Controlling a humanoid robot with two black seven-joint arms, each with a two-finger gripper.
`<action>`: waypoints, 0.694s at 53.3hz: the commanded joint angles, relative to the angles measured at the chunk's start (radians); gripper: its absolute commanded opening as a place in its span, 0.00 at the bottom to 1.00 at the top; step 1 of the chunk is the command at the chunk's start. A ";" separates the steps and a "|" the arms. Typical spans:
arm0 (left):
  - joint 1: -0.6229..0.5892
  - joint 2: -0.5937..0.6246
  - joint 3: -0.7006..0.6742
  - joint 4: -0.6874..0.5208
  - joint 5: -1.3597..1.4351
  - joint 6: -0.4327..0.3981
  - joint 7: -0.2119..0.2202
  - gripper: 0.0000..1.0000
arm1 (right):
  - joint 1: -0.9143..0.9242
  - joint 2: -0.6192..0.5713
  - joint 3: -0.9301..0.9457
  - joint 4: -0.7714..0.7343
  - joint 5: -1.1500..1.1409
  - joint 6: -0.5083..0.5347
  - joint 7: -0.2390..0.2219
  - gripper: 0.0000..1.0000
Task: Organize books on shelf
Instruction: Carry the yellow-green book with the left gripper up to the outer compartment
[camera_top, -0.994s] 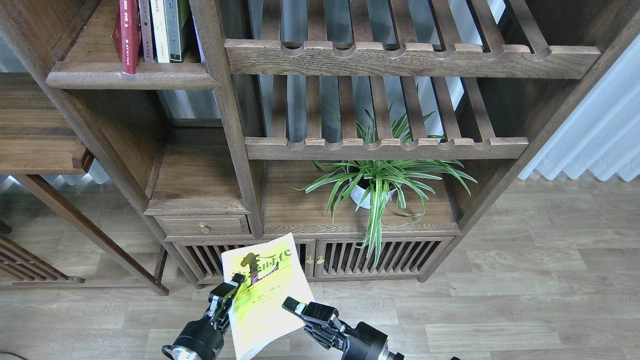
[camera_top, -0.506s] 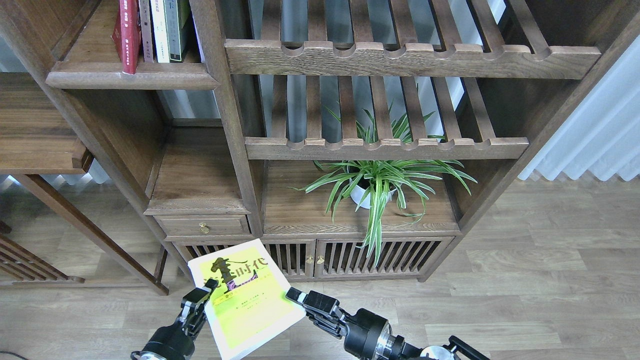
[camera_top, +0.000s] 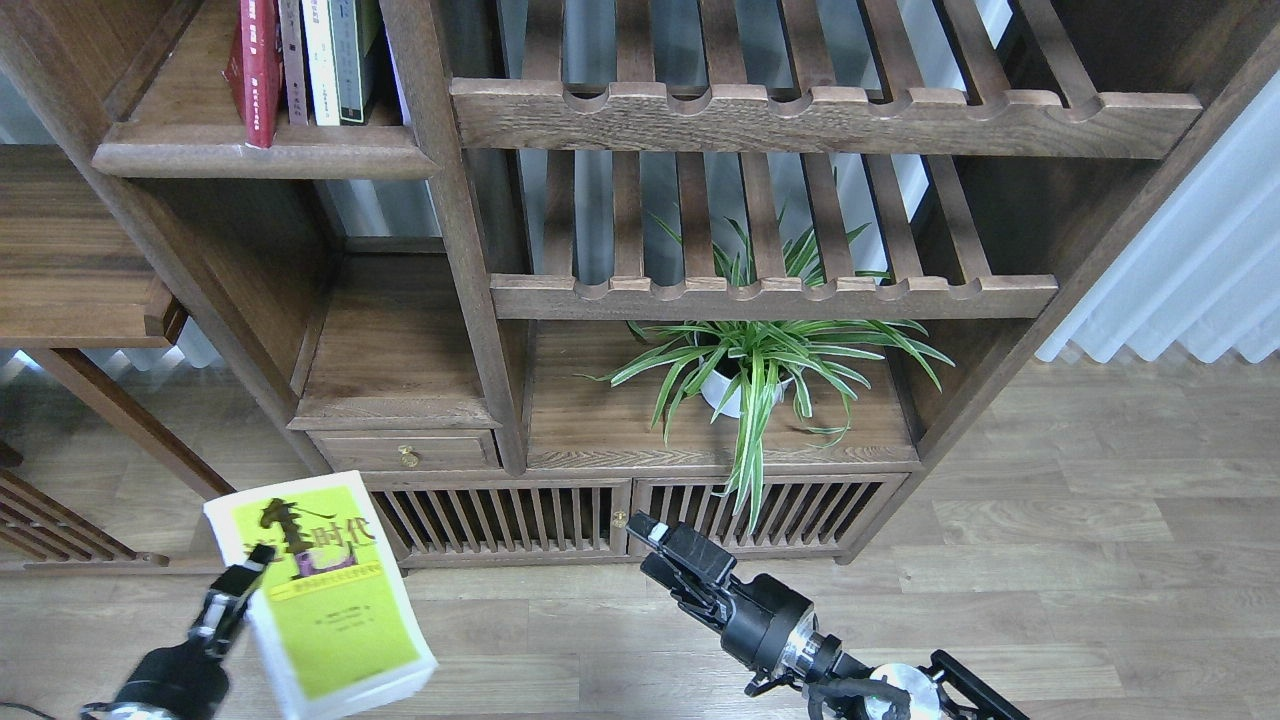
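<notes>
Upright on shelf (camera_top: 265, 160): books (camera_top: 300, 60)

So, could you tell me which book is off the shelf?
The yellow-green book, gripped by the left claw; the others stand upright on the shelf.

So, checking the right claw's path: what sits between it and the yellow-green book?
Nothing: in the head view only bare floor separates the right claw from the book.
</notes>
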 joint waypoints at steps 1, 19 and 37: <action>0.075 0.002 -0.127 -0.068 0.111 0.000 0.002 0.04 | 0.008 0.000 0.004 0.009 0.000 0.003 0.001 0.99; 0.190 -0.071 -0.375 -0.368 0.160 0.000 0.009 0.04 | 0.016 0.000 0.033 0.009 -0.006 -0.005 0.000 0.99; 0.114 -0.127 -0.461 -0.373 0.170 0.000 0.072 0.04 | 0.016 0.000 0.073 -0.003 -0.006 -0.004 0.001 0.99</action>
